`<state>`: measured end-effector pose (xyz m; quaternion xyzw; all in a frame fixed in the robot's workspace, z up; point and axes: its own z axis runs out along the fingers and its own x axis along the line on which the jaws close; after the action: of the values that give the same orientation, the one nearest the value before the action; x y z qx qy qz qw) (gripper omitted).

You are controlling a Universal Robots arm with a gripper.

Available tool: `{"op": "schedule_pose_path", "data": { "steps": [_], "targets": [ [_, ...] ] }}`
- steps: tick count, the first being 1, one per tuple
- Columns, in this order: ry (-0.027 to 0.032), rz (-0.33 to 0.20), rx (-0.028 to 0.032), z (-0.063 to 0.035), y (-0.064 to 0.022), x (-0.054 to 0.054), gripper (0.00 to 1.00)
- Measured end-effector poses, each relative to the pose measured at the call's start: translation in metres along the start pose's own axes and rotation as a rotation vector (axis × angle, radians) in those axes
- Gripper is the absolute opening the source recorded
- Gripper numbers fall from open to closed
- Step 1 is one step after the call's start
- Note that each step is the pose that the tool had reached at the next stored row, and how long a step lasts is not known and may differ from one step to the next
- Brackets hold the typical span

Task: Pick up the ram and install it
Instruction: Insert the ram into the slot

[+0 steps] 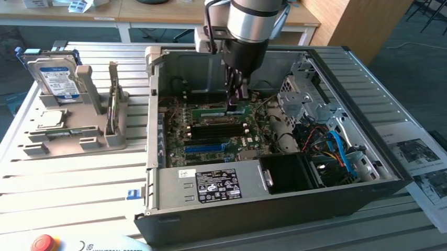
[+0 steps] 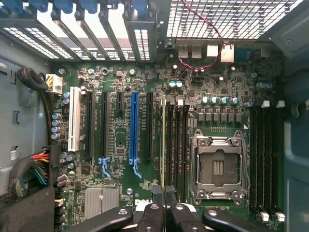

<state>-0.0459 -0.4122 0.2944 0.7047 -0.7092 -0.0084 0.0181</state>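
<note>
The ram (image 2: 164, 140) appears edge-on in the wrist view as a thin yellow-green strip standing over the black memory slots (image 2: 177, 145) beside the CPU socket (image 2: 217, 166). One end of it runs in between the black fingers (image 2: 155, 193) of my gripper (image 2: 164, 194), which is shut on it. In the exterior view my gripper (image 1: 235, 100) reaches down inside the open computer case (image 1: 157, 130), its tip at the green ram (image 1: 218, 111) low over the motherboard (image 1: 209, 141), near the case's back wall. I cannot tell how deep the stick sits in its slot.
On the exterior view's left a grey holder (image 1: 70, 138) carries a hard drive (image 1: 57, 78) and a square silver CPU (image 1: 50, 119). Inside the case are a power supply (image 1: 216, 185), drive cages and cables (image 1: 335, 146). A red stop button (image 1: 43, 243) sits at the table's front edge.
</note>
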Motion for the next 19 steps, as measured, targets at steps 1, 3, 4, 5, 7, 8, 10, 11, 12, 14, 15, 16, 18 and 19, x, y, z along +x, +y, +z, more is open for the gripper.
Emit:
{"op": "schedule_pose_path", "data": {
  "steps": [1, 3, 4, 5, 7, 8, 10, 11, 12, 14, 15, 16, 18, 19],
  "targets": [
    [0.0003, 0.000, 0.0001, 0.0011, 0.0000, 0.000, 0.11],
    [0.0005, 0.000, 0.0001, 0.0029, -0.0001, 0.000, 0.11],
    [0.0005, 0.000, 0.0001, 0.0037, -0.0001, 0.000, 0.11],
    [0.0005, 0.000, 0.0001, 0.0043, -0.0002, 0.000, 0.11],
    [0.0005, 0.000, 0.0001, 0.0057, -0.0002, 0.000, 0.11],
    [0.0004, 0.000, 0.0001, 0.0065, -0.0002, 0.000, 0.11],
    [0.0005, 0.000, 0.0001, 0.0081, -0.0003, 0.000, 0.11],
    [0.0005, 0.000, 0.0001, 0.0091, -0.0003, 0.000, 0.11],
    [0.0005, 0.000, 0.0001, 0.0102, -0.0004, 0.000, 0.11],
    [0.0004, 0.000, 0.0001, 0.0125, -0.0005, 0.000, 0.11],
    [0.0005, 0.000, 0.0001, 0.0137, -0.0005, 0.000, 0.11],
    [0.0006, 0.000, 0.0001, 0.0150, -0.0006, 0.000, 0.11],
    [0.0005, 0.000, 0.0000, 0.0174, -0.0006, 0.000, 0.11],
    [0.0005, 0.000, 0.0001, 0.0186, -0.0007, 0.000, 0.11]
  ]
}}
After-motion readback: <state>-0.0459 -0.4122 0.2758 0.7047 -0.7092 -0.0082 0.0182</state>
